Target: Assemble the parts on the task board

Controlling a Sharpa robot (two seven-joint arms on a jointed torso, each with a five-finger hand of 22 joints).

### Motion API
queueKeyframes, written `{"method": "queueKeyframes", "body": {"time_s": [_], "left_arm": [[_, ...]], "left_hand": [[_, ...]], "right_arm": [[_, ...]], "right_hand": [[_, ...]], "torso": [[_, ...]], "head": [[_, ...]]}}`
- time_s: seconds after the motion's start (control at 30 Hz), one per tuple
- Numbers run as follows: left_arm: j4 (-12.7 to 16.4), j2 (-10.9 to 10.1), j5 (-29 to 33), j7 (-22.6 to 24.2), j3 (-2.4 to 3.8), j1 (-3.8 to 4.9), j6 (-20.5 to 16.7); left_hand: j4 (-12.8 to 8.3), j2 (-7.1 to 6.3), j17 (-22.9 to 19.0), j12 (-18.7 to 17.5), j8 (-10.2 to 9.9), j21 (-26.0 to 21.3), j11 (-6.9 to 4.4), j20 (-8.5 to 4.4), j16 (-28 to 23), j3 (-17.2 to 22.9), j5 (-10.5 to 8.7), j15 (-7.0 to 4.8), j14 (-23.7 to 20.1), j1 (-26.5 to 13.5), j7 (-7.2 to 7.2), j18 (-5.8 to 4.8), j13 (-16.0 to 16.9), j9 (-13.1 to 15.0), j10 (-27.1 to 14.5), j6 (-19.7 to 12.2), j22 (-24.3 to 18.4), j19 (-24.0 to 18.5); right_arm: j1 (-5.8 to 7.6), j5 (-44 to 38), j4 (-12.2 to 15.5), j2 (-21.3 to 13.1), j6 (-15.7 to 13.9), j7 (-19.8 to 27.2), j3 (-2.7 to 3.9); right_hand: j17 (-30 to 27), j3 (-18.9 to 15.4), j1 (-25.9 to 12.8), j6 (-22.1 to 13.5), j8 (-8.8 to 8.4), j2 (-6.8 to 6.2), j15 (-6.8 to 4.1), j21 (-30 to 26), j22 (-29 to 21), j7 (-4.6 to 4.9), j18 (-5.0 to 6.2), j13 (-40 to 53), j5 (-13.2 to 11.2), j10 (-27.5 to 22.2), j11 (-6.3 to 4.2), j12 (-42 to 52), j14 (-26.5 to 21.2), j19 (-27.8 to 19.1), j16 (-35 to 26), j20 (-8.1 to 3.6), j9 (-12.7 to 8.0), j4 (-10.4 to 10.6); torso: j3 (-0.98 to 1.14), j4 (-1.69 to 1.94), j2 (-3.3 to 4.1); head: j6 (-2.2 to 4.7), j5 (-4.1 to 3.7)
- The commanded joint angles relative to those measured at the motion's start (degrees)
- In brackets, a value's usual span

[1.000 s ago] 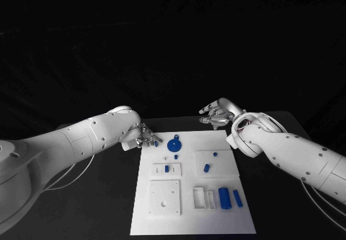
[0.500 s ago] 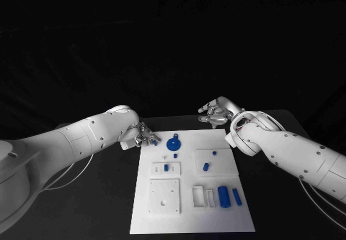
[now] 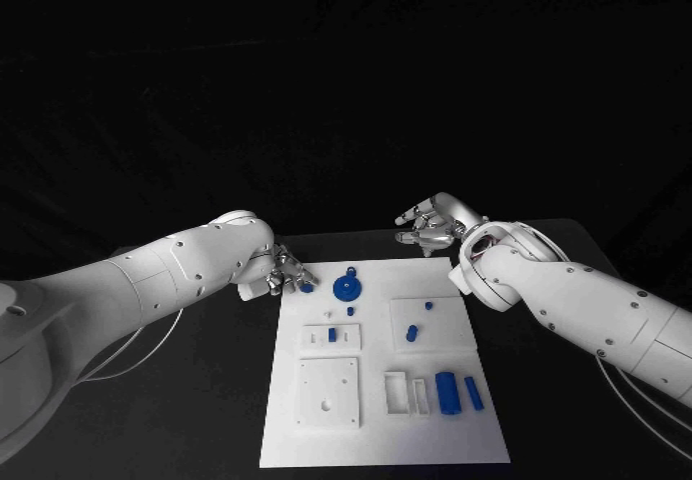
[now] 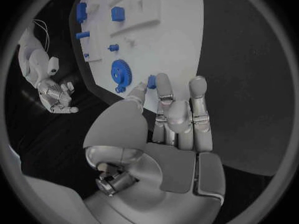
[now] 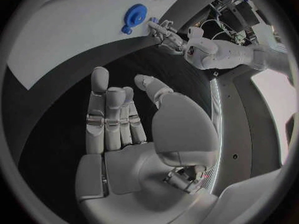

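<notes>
Left hand (image 3: 287,276): we log it at the far left corner of the task board (image 3: 382,440), with a small blue part (image 3: 306,287) between thumb and fingertip, just beside the blue gear (image 3: 348,289); in the left wrist view the same part (image 4: 151,80) sits at the fingertips, over the board's edge. Against the frames of a second ago, we find this hand drawn slightly back toward the board's edge, the part going with it; we judge the pick still under way and the carry to a seat not yet begun. Right hand (image 3: 431,228): beyond the board's far right corner, above the black table (image 3: 216,400), fingers loosely apart and holding nothing, little changed over the second. Other parts, relative to the board's middle: a short blue peg (image 3: 411,333) just right of it on a raised white plate, two blue blocks (image 3: 459,392) toward the near right, a small blue piece (image 3: 333,336) just left. We cannot tell which seat the part at the left fingertips belongs to.
</notes>
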Motion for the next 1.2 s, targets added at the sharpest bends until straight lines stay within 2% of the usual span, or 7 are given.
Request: {"method": "queueKeyframes", "body": {"time_s": [0.03,0.63,0.83,1.0,1.13,1.2], "left_arm": [[0.1,-0.1,1.4,0.6,0.03,-0.01,0.8],[0.6,-0.6,3.2,0.1,0.09,0.00,1.8],[0.6,-0.8,3.6,0.1,0.13,0.00,2.4],[0.7,-1.0,3.9,0.2,0.15,-0.01,2.8],[0.8,-1.0,4.1,0.2,0.16,-0.01,3.1],[0.8,-1.1,4.3,0.4,0.16,-0.01,3.3]], "left_hand": [[-0.2,0.36,0.0,0.1,0.3,-0.1,-0.06,-0.20,0.2,0.1,0.16,-0.16,-0.2,0.0,-0.32,-0.76,0.1,0.1,1.3,0.0,1.0,0.0],[-0.6,0.40,0.2,0.0,0.4,-0.1,-0.09,-0.16,0.3,0.0,0.05,-0.16,-0.2,0.4,-0.38,-0.72,0.0,0.4,1.5,0.1,0.9,0.0],[-1.9,0.21,-0.1,-0.1,-0.4,-0.1,-0.03,-0.12,0.1,0.1,1.27,-0.12,-0.3,1.4,-0.27,-0.70,0.0,-0.5,1.3,0.0,0.9,-0.1],[-3.4,-0.08,-0.3,-0.1,-1.1,-0.2,-0.03,-0.14,0.0,0.6,6.10,-0.15,-0.5,2.9,-0.28,-0.75,0.0,-1.4,1.0,0.0,1.0,-0.2],[-5.6,0.27,-0.4,-0.2,-1.9,-0.2,-0.08,-0.18,0.0,2.4,11.39,-0.16,-0.6,5.3,-0.38,-0.82,0.0,-2.5,0.8,0.0,1.0,-0.3],[-6.6,0.51,-0.5,-0.3,-2.2,-0.2,-0.07,-0.15,0.0,3.4,12.28,-0.15,-0.6,6.0,-0.35,-0.81,-0.1,-3.0,0.8,0.0,1.0,-0.4]], "right_arm": [[-0.01,-0.4,-0.1,0.1,0.1,0.2,0.03],[-0.01,-0.4,-0.3,0.3,0.2,0.2,0.03],[-0.02,-0.4,-0.5,0.4,0.2,0.3,0.03],[-0.02,-0.4,-0.5,0.5,0.2,0.3,0.03],[-0.02,-0.4,-0.5,0.5,0.2,0.3,0.03],[-0.02,-0.4,-0.5,0.5,0.2,0.3,0.03]], "right_hand": [[-0.1,-0.1,0.0,-0.3,-0.21,-0.18,-0.14,-0.1,0.0,-0.11,0.49,-0.1,0.2,-0.1,-0.12,0.2,0.2,1.8,-0.2,-0.22,-0.1,0.2],[-0.1,-0.1,0.1,-0.3,-0.21,-0.15,-0.15,-0.1,-0.1,-0.11,0.50,-0.1,0.3,-0.1,-0.13,0.2,0.2,1.7,-0.2,-0.22,-0.1,0.1],[-0.1,-0.1,0.1,-0.3,-0.21,-0.15,-0.15,-0.1,-0.1,-0.11,0.50,-0.1,0.3,-0.1,-0.13,0.2,0.2,1.7,-0.2,-0.22,-0.1,0.1],[-0.1,0.0,0.1,-0.3,-0.21,-0.12,-0.15,-0.1,-0.1,-0.10,0.50,-0.1,0.3,-0.1,-0.13,0.2,0.2,1.8,-0.2,-0.23,-0.1,0.1],[-0.1,0.0,0.1,-0.3,-0.21,-0.12,-0.15,-0.1,-0.1,-0.10,0.50,-0.1,0.3,-0.1,-0.13,0.2,0.2,1.8,-0.2,-0.23,-0.1,0.1],[-0.1,0.0,0.1,-0.3,-0.21,-0.12,-0.15,-0.1,-0.1,-0.10,0.50,-0.1,0.3,-0.1,-0.13,0.2,0.2,1.8,-0.2,-0.23,-0.1,0.1]], "torso": [[0.02,-0.04,-0.01],[0.04,-0.03,0.05],[0.03,-0.02,0.07],[0.03,-0.02,0.07],[0.04,-0.02,0.07],[0.04,-0.02,0.06]], "head": [[0.00,0.05],[0.03,0.14],[0.00,0.20],[-0.08,0.27],[-0.08,0.28],[-0.13,0.29]]}}
